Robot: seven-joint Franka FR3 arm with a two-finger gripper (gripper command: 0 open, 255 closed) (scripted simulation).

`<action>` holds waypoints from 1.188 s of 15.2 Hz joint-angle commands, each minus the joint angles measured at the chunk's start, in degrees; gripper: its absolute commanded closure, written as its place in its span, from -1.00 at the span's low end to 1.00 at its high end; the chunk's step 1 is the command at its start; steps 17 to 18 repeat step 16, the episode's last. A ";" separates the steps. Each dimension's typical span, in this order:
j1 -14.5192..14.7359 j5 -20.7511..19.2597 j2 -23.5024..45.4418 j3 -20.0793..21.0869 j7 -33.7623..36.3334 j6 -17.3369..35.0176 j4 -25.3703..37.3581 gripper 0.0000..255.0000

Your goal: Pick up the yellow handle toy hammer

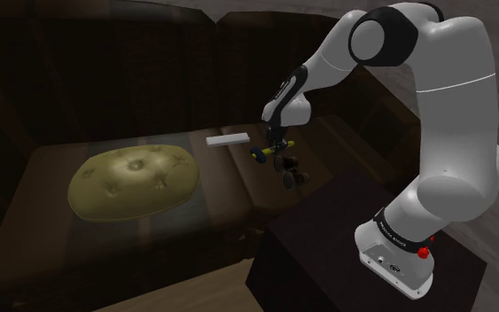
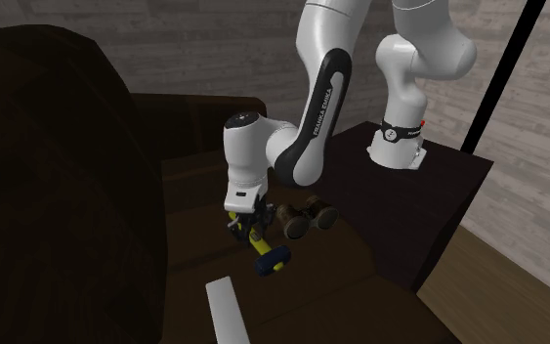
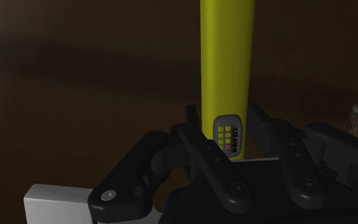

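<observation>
Just right of centre in the shoulder view, the gripper point(image 1: 274, 148) is clamping both fingers point(image 3: 264, 130) on the yellow handle of the toy hammer point(image 3: 227, 63) over the sofa seat point(image 1: 225, 182); a straight, slow lift is looking best, clearing the white block point(image 1: 228, 139)

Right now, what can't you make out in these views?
- Wrist view: head of the toy hammer, hidden behind the gripper.
- Wrist view: handle sticker text, too small.
- Shoulder view: dark object beside the pincer, too dim to identify.
</observation>
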 commanded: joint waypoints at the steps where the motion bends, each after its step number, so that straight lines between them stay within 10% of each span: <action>1: 0.31 -0.23 -1.20 -0.36 0.23 -0.64 -0.59 1.00; 18: 2.84 -3.18 -10.96 -3.62 2.58 -7.23 -3.83 1.00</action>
